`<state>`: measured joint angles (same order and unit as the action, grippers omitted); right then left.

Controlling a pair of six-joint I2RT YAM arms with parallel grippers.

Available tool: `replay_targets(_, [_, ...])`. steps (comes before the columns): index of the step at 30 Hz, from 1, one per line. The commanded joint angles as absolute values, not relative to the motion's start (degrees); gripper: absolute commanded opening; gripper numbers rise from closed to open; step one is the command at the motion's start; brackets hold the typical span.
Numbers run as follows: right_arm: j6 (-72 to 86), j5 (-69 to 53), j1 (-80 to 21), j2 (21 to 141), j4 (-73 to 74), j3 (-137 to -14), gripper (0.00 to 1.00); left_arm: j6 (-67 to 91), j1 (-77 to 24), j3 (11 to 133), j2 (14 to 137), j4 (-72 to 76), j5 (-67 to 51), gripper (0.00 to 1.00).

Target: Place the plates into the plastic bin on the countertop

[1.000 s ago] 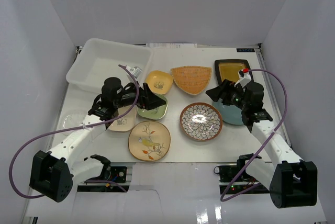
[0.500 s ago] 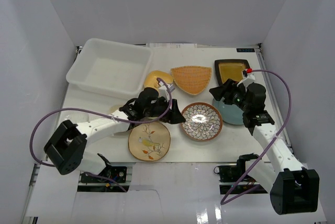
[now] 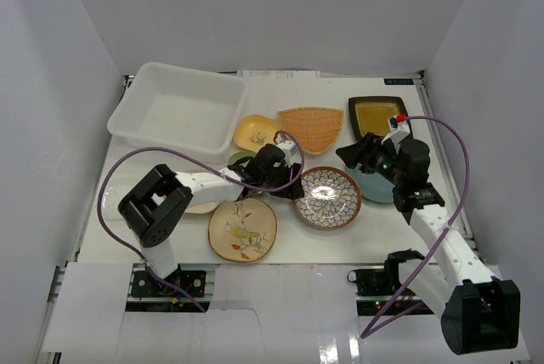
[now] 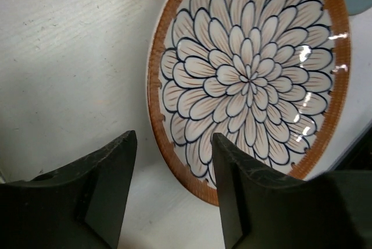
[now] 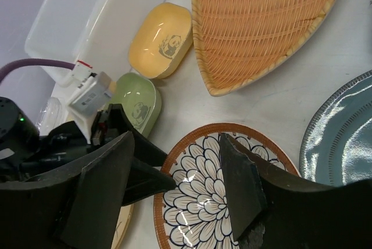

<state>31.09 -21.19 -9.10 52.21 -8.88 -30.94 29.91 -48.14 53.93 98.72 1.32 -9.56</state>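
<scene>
Centre frame, the left gripper (image 3: 297,190), jaws spread, hovers at the flower-patterned plate's (image 3: 329,198) left rim; the right gripper (image 3: 346,156), upper right, gapes empty.

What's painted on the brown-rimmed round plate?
The plate has a white flower, dark-outlined petals; best in left wrist view.
</scene>
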Motion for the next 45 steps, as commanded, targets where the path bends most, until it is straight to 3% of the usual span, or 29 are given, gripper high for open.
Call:
replay_targets(1, [30.8,-21.8,-9.5,51.6,-10.5,-30.2,0.66,29.2,-48.4,56.7,101.2,1.9,-7.6,0.62])
replay_targets(4, [30.6,-21.7,-9.6,51.6,-10.4,-29.9,0.66,29.7,-48.4,57.2,104.0,2.1,-7.1,0.58])
replay_targets(7, [30.6,-21.5,-9.7,51.9,-10.4,-29.6,0.66,29.8,-48.4,56.9,105.0,2.0,-5.9,0.35])
replay_targets(8, [30.5,-21.4,-9.8,51.9,-10.4,-29.5,0.66,29.9,-48.4,56.0,104.9,2.0,-5.5,0.17])
replay_targets(11, [30.5,-21.1,-9.8,52.2,-10.2,-29.6,0.67,30.0,-48.4,53.5,102.3,1.3,-4.3,0.0])
replay_targets(20, [29.6,-19.8,-10.0,51.8,-8.4,-31.3,0.67,30.9,-48.3,48.6,80.1,-5.1,-6.6,0.0])
replay_targets(22, [29.1,-20.8,-10.0,50.1,-6.1,-32.2,0.65,31.6,-47.7,49.0,75.3,-6.8,-5.3,0.0])
replay_targets(23, [27.8,-21.8,-10.2,49.2,-5.3,-33.4,0.59,31.8,-47.3,49.0,70.5,-6.9,-4.8,0.0])
replay_targets(28, [25.4,-22.1,-11.4,42.8,-0.1,-37.0,0.5,33.6,-36.4,52.2,62.1,-7.6,-7.8,0.0])
replay_targets(34, [27.1,-24.8,-13.1,43.4,-1.8,-34.9,0.45,36.3,-18.0,58.4,64.2,-5.3,-8.2,0.0])
replay_targets(39, [25.6,-16.7,-29.5,50.3,-2.6,-34.0,0.55,43.3,1.1,62.1,71.8,-1.3,-14.3,0.0])
replay_targets(43, [27.2,-9.7,-42.7,56.3,-7.6,-32.2,0.73,41.0,5.7,69.1,82.1,-4.2,-10.0,0.0])
replay_targets(45, [29.5,-8.4,-45.3,60.8,-12.2,-31.3,0.78,39.0,6.3,73.2,85.1,-6.8,-7.8,0.0])
